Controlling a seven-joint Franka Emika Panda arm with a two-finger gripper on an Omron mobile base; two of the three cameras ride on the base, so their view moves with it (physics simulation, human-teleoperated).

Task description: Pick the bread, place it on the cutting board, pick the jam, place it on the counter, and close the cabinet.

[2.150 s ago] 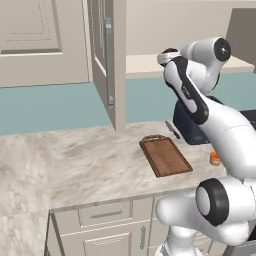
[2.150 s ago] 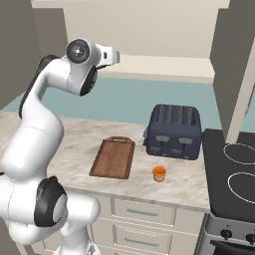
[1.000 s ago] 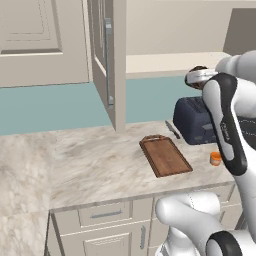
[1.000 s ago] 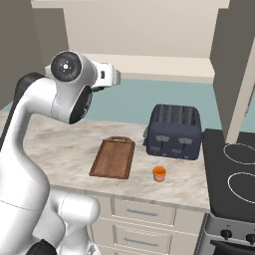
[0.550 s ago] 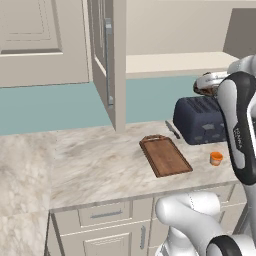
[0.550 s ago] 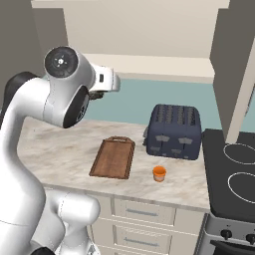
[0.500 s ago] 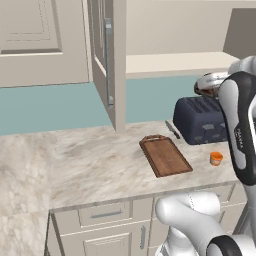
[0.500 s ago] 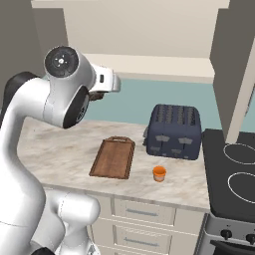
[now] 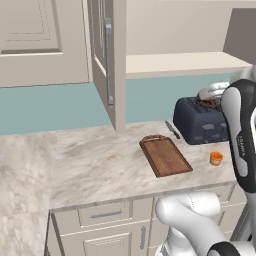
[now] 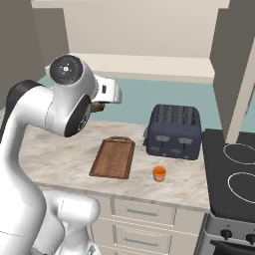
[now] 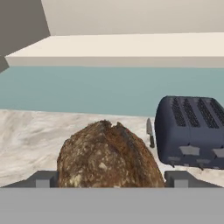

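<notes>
Brown bread (image 11: 109,155) sits clamped in the closed gripper (image 11: 111,179), which should descend to the cutting board (image 10: 113,157) below on the table (image 9: 90,160), releasing it flat.

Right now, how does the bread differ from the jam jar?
The bread is a dark brown, lumpy, rough-crusted loaf; the jam is a smooth orange cylinder. The bread looks larger than the jam. The bread is held in the gripper above the counter, while the jam stands on the counter in front of the toaster. Neither is on the cutting board.
</notes>
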